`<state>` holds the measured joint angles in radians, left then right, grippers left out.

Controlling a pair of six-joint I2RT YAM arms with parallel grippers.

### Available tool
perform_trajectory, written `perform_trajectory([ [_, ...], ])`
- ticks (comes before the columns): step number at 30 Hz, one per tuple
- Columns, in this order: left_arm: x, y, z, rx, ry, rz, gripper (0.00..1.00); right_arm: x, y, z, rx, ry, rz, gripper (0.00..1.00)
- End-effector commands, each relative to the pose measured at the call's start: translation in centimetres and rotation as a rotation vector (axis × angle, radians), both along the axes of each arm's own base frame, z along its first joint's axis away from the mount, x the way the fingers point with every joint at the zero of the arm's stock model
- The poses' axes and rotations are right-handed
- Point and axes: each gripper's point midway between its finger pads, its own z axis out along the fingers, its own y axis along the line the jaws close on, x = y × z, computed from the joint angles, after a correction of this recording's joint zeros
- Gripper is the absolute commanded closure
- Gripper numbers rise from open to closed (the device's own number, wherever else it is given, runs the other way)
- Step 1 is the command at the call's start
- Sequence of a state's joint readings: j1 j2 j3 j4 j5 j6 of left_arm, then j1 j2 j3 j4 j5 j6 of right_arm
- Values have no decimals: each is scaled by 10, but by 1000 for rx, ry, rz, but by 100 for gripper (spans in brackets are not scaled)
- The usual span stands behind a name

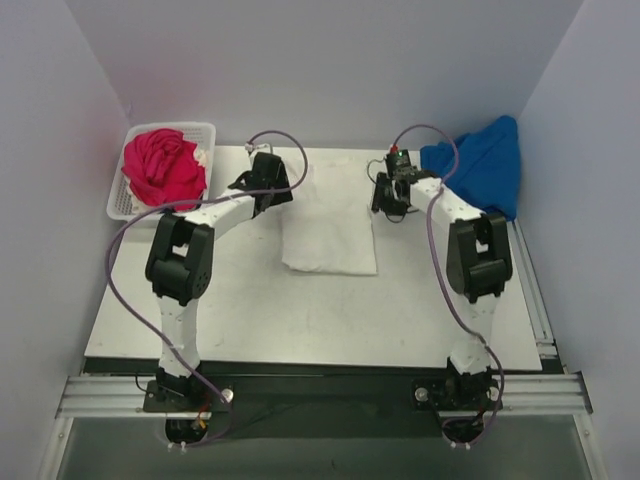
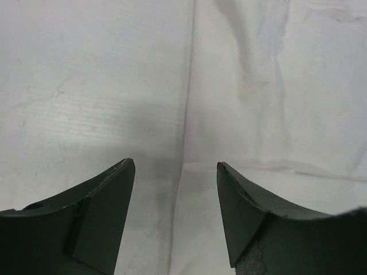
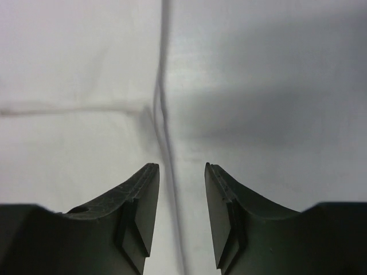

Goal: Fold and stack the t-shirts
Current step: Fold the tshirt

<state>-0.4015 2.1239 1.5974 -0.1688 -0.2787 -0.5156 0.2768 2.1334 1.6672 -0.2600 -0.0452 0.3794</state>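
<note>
A white t-shirt (image 1: pixel 328 222) lies folded into a long rectangle in the middle of the table. My left gripper (image 1: pixel 272 200) is open just above its left edge; in the left wrist view (image 2: pixel 176 166) the cloth (image 2: pixel 269 91) lies to the right of the edge line. My right gripper (image 1: pixel 385 208) is open just above its right edge; in the right wrist view (image 3: pixel 182 167) the cloth (image 3: pixel 74 69) lies to the left. A bright blue t-shirt (image 1: pixel 482 165) lies bunched at the far right. A magenta-pink t-shirt (image 1: pixel 160 167) sits crumpled in the basket.
A white plastic lattice basket (image 1: pixel 120 200) stands at the table's far left corner. The table's metal rail (image 1: pixel 530 290) runs along the right edge. White walls enclose the left, back and right sides.
</note>
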Motion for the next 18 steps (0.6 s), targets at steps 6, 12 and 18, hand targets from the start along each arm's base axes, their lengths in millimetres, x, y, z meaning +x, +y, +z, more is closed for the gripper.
perform_trajectory([
  [6, -81, -15, 31, -198, 56, -183, 28, -107, -2, 37, 127, 12, 63, 55],
  [12, -139, -10, -16, -405, 164, -156, 28, -151, 6, 3, 219, 70, 111, 55],
  [18, -173, -9, -25, -509, 155, -158, 27, -166, 13, -22, 282, 87, 109, 55],
])
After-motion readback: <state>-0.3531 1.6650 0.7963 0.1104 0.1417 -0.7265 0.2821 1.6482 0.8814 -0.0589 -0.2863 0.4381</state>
